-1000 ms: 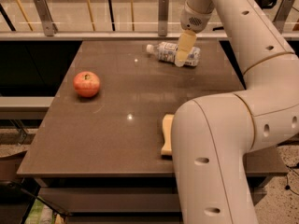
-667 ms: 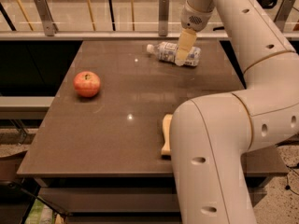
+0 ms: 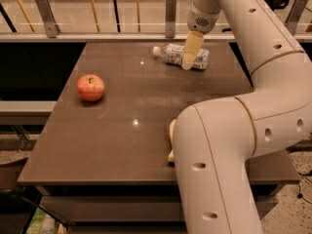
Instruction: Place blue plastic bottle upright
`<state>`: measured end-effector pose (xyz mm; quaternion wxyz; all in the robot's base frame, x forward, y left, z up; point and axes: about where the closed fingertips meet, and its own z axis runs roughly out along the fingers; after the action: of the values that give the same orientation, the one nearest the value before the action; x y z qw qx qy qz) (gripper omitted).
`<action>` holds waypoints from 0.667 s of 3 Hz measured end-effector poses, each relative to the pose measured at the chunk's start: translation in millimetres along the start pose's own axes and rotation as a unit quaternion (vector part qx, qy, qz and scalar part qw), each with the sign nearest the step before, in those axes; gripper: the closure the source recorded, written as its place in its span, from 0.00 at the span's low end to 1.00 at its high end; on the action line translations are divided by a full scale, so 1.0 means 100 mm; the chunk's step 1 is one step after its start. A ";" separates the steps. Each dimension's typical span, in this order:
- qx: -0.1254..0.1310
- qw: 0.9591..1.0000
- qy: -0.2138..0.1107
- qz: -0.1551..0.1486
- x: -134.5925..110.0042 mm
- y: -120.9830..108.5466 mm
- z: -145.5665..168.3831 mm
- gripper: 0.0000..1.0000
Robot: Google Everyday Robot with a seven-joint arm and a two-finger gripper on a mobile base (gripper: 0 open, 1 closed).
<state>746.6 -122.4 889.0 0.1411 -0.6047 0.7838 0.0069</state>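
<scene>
- The blue plastic bottle (image 3: 170,54) is a small clear cylinder with a white screw cap and a white-and-pale-blue printed label.
- It lies on its side on the far part of the table (image 3: 136,150), toward the right.
- Its long axis runs roughly left to right across the tabletop. The cap end points left and sits slightly farther back than the base.
- The gripper (image 3: 187,62), pale yellowish and smooth, comes down from above over the right half of the bottle and overlaps it in the camera view.
- It cannot be told whether the jaws are apart or closed on the bottle.
- The robot arm (image 3: 229,145) is made of thick, glossy off-white rounded segments with small dark holes, and it fills the right side of the view.
- The tabletop is a flat, dark brown, slightly shiny rectangle.
- A round red-orange apple (image 3: 90,87) sits on the left, well apart from the bottle.
- A pale tan object (image 3: 171,139) lies near the front, partly hidden by the arm.
- Count: one bottle, one apple, one tan object, one gripper.
</scene>
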 end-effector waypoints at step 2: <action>-0.019 1.000 0.019 0.002 0.03 0.02 0.22 0.00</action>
<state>748.1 -121.0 867.2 0.1149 -0.6054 0.7875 0.0106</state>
